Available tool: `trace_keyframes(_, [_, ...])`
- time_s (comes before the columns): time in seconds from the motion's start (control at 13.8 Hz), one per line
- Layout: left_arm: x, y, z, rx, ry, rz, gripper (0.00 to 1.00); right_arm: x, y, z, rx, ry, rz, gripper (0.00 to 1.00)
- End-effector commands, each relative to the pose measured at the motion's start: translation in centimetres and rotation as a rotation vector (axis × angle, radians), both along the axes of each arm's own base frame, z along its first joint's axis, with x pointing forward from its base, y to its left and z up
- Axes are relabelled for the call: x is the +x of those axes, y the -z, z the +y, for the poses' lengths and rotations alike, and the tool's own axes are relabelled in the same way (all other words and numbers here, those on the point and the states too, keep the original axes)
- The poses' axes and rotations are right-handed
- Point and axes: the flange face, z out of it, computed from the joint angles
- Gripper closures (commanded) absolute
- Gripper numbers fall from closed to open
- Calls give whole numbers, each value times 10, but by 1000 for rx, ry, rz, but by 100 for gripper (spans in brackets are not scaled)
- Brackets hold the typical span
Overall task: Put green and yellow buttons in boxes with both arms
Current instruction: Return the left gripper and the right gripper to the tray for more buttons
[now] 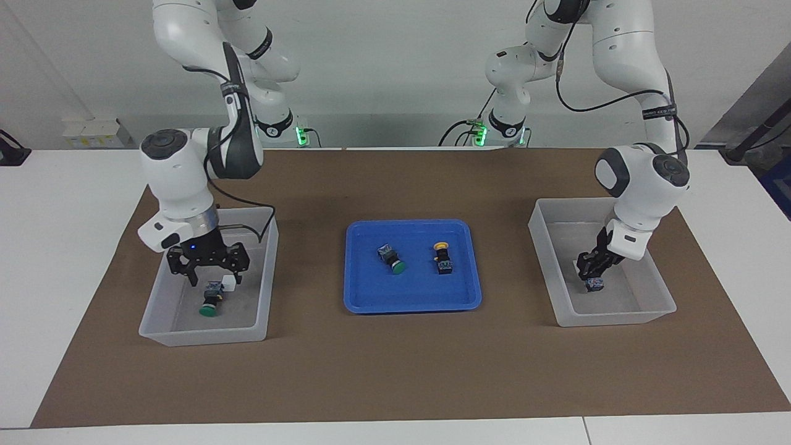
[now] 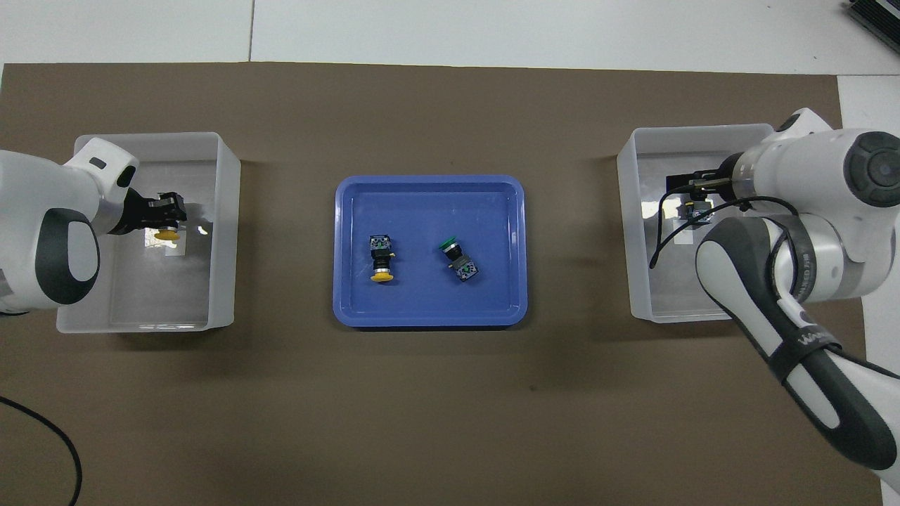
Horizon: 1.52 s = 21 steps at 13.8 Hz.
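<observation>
green button (image 1: 209,303) under spread right gripper (image 1: 209,272), yellow button (image 2: 167,234) pinched (in bin) by left gripper (image 1: 592,276)

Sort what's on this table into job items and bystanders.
Job:
boxed green button, under the right gripper
boxed yellow button, at the left gripper
tray green button
tray yellow button
right arm's box
left arm's box

Bystanders:
blue tray, which only holds two buttons
brown mat
</observation>
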Motion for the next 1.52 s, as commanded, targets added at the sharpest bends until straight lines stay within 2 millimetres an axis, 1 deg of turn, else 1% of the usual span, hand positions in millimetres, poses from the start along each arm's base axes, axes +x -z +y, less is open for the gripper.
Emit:
trace_keyframes(0.0, [-2, 1, -2, -7, 14, -19, 64, -9, -22, 86, 48, 24, 2, 0])
trace_keyframes(0.07, [-1, 0, -4, -6, 20, -21, 50, -9, -28, 111, 74, 55, -19, 0])
trace_keyframes(0.15, [2, -3, -6, -4, 23, -24, 34, -13, -33, 141, 93, 43, -37, 0])
trace_keyframes(0.22, [6, -9, -5, 0, 27, -31, 26, -16, -32, 161, 102, 10, -52, 0])
trace_keyframes(0.29, [13, -21, -5, 3, 34, -27, 26, -18, -29, 173, 110, -7, -62, 0])
trace_keyframes(0.36, [22, -42, -5, 1, 35, -18, 27, -28, -23, 204, 116, -57, -61, 0])
trace_keyframes(0.44, [30, -63, -4, 8, 42, -1, 27, -37, -18, 230, 126, -105, -75, 0])
trace_keyframes(0.51, [38, -88, -13, 14, 59, 2, 27, -47, -9, 256, 135, -151, -82, 0])
trace_keyframes(0.58, [44, -113, -29, 12, 78, 12, 28, -58, 4, 275, 129, -193, -71, 0])
trace_keyframes(0.65, [46, -130, -46, 8, 83, 36, 28, -63, 14, 280, 123, -224, -71, 0])
trace_keyframes(0.8, [49, -146, -80, -2, 19, 46, 28, -73, 35, 281, 100, -335, -83, 0])
trace_keyframes(0.94, [44, -148, -120, -9, -1, 47, 28, -79, 46, 280, 83, -379, -69, 0])
trace_keyframes(1.09, [33, -139, -161, -13, -37, 60, 29, -96, 65, 297, 75, -439, -50, 0])
trace_keyframes(1.16, [24, -128, -178, -12, -39, 67, 30, -101, 79, 297, 75, -455, -46, 0])
trace_keyframes(1.23, [13, -121, -194, -15, -38, 50, 30, -104, 94, 298, 76, -468, -40, 0])
trace_keyframes(1.38, [-13, -92, -224, -31, -49, 12, 31, -112, 112, 307, 78, -510, -41, 0])
trace_keyframes(1.45, [-20, -82, -238, -41, -47, -1, 32, -113, 118, 307, 73, -515, -33, 12])
